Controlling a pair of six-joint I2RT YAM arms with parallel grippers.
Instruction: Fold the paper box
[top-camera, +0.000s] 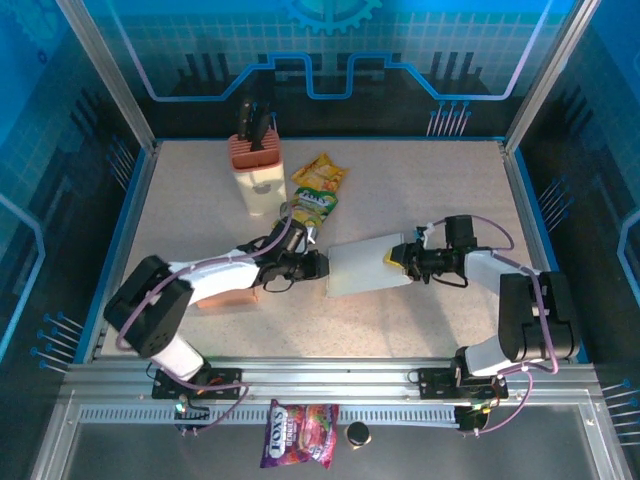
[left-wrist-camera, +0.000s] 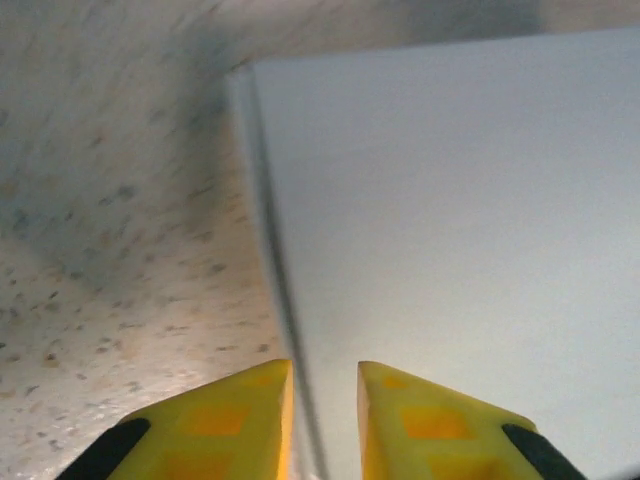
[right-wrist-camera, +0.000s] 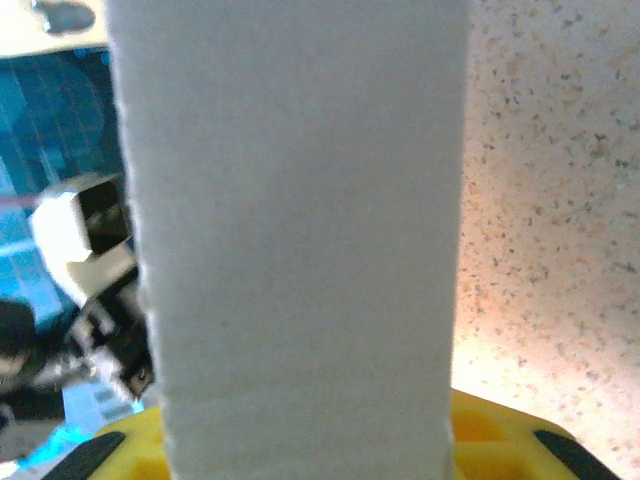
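Speckled beige counter (top-camera: 430, 190), walled by blue panels inside an aluminium frame.

- Paper box (top-camera: 366, 267): white and flat, at the counter's centre, lying between my two grippers.
- Left gripper (top-camera: 322, 266): at the box's left edge. Its yellow fingers (left-wrist-camera: 240, 420) are slightly parted, and the folded edge runs into the gap.
- Right gripper (top-camera: 396, 257): at the box's right edge. A white panel stands between its fingers; whether they pinch it I cannot tell.
- Far left: knife block (top-camera: 256, 165), with yellow-green snack packets (top-camera: 318, 186) just to its right, near my left arm.
- Brown block (top-camera: 228, 294): under my left arm.
- Open room: bare counter near of the box and across the far right.
- Near rail: sweets bag (top-camera: 298, 435) and a small black cap (top-camera: 357, 434).
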